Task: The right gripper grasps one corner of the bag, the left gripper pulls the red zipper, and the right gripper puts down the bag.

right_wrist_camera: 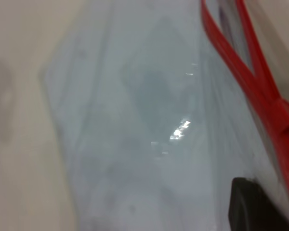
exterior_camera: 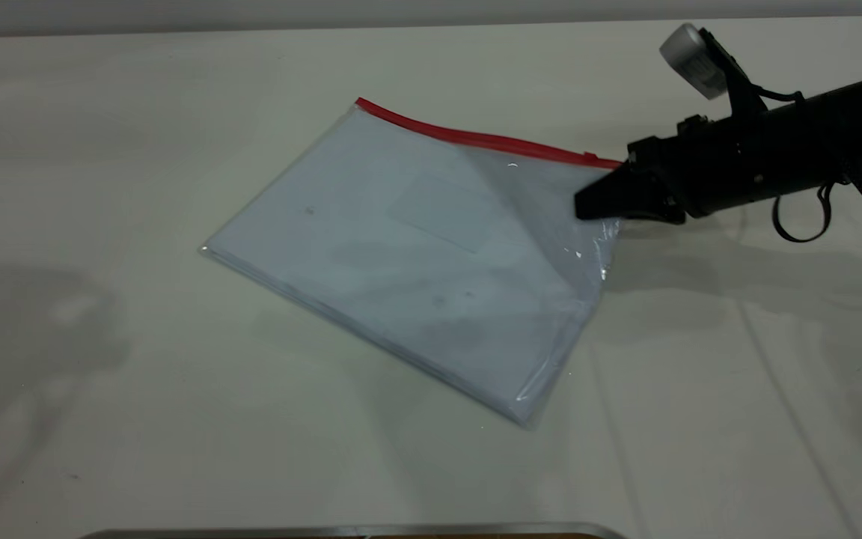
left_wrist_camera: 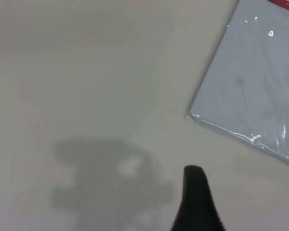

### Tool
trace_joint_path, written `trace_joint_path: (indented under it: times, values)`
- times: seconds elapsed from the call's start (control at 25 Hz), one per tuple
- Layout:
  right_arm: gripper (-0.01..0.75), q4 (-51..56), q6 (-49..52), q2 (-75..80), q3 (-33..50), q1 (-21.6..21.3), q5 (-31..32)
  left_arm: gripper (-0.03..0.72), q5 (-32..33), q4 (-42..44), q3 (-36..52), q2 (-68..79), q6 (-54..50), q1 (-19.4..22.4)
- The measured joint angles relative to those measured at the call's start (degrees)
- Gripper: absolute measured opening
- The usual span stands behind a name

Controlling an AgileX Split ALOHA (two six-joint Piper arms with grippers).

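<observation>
Black right gripper (exterior_camera: pixel 601 203) w/ grey block, looped cable

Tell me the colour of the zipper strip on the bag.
Red; the red zipper shows best in the exterior view, along the bag's far edge.

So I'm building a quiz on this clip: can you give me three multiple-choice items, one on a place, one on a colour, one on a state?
1. Where is the right end effector?
A. at the bag's corner by the zipper's end
B. at the bag's far plain corner
C. off the table

2. What colour is the zipper?
A. blue
B. red
C. green

3. How does the bag lie near the right end effector?
A. rolled up
B. folded in half
C. raised off the table

Key: 1 A, its tip meets that corner; 2 B, a red strip; 3 C, that end tilts up.
</observation>
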Motion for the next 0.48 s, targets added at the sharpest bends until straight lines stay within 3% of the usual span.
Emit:
trace_joint_path:
  times: [0.2, 0.32, 0.48]
  values:
    - [0.036, -1.57, 1.71, -1.17, -5.12, 1.99, 3.2, 0.588, -0.11, -0.59, 0.0, 0.0, 0.0, 0.0]
    - [0.036, -3.84, 5.39, -1.7, -9.4, 7.34, 3.25, 0.588, -0.63, -1.7, 0.0, 0.34, 1.38, 0.0]
    - [0.035, -20.68, 14.14, -2.18, -13.48, 15.06, 4.58, 0.588, -1.09, -5.11, 0.0, 2.56, 6.8, 0.0]
